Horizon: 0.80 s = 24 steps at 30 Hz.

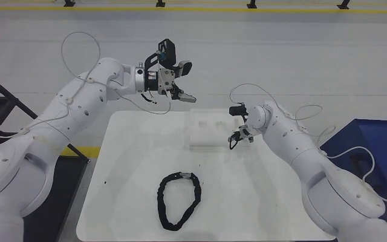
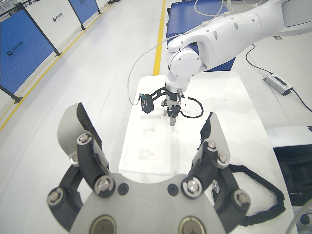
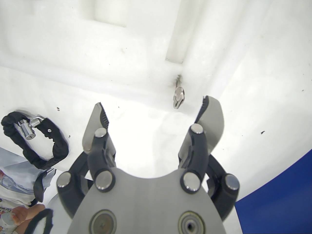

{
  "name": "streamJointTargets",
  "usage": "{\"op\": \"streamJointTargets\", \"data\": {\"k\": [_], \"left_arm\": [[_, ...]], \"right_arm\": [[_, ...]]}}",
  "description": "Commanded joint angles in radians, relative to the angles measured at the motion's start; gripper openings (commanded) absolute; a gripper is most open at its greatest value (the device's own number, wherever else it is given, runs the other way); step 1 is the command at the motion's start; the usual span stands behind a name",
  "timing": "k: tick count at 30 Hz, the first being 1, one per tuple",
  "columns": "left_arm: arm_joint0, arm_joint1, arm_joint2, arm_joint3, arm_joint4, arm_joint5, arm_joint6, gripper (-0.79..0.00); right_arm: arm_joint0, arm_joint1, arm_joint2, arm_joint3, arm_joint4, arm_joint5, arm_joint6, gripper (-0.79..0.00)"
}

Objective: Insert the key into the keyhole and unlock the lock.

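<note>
Foam block: white, matte, with rectangular recesses cut into its top; sits at the middle of the table's far edge.
Key: silver metal with a ridged oval head, its blade sunk into the foam beside a narrow slot.
Right gripper: ribbed pads spread wide, with the key just ahead between them, untouched.
Left gripper: spread and empty, raised near the table's far edge, left of the foam.
Chain lock: black fabric-sleeved loop with a chrome barrel, lying toward the near edge.
</note>
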<state>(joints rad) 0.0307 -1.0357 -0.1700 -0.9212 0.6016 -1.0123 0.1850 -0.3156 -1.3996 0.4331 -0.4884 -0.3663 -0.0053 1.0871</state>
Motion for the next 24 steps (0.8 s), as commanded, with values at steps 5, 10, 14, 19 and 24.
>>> {"op": "streamJointTargets", "data": {"k": [5, 10, 14, 19, 24], "left_arm": [[0.000, 0.000, 0.000, 0.000, 0.000, 0.000, 0.000, 0.000], [0.000, 0.000, 0.000, 0.000, 0.000, 0.000, 0.000, 0.000], [0.000, 0.000, 0.000, 0.000, 0.000, 0.000, 0.000, 0.000], [0.000, 0.000, 0.000, 0.000, 0.000, 0.000, 0.000, 0.000], [0.000, 0.000, 0.000, 0.000, 0.000, 0.000, 0.000, 0.000]], "right_arm": [[-0.003, -0.002, 0.014, 0.020, -0.014, 0.019, -0.018, -0.536], [-0.004, -0.005, 0.027, 0.038, -0.017, 0.028, -0.035, -0.650], [-0.007, -0.013, 0.029, 0.047, -0.030, 0.054, -0.039, -0.683], [-0.010, -0.023, 0.037, 0.069, -0.036, 0.079, -0.061, -0.720], [-0.012, -0.036, 0.040, 0.087, -0.044, 0.100, -0.074, -0.702]]}}
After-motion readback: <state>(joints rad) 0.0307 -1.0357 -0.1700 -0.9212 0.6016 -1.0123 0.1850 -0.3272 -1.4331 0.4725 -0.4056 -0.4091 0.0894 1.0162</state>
